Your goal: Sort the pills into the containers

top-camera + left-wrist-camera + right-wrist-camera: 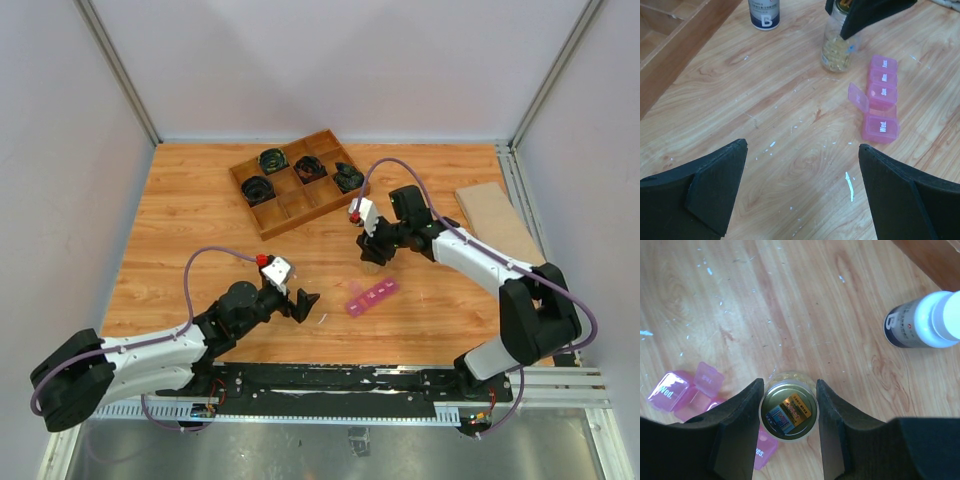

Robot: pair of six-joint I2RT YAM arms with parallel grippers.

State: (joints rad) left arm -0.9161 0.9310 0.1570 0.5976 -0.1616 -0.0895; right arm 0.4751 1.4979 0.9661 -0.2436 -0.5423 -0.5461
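Note:
The pills (836, 54) are a tan heap inside a small clear glass jar (836, 47) with a gold lid (788, 411). My right gripper (789, 390) is shut on that jar from above, one pad on each side of the lid, near mid-table (372, 248). The containers (882, 97) form a pink strip just in front of the jar, with one lid (858, 96) flipped up. In the overhead view the strip (371, 297) lies between the arms. My left gripper (802, 150) hangs open over bare wood, left of the strip (300, 305), holding nothing.
A white-capped bottle (925, 320) marked B stands close to the jar. The brown divided tray (310, 212) with black coiled items sits at the back. A wooden board (495, 220) lies at the right edge. White flecks dot the tabletop (850, 185).

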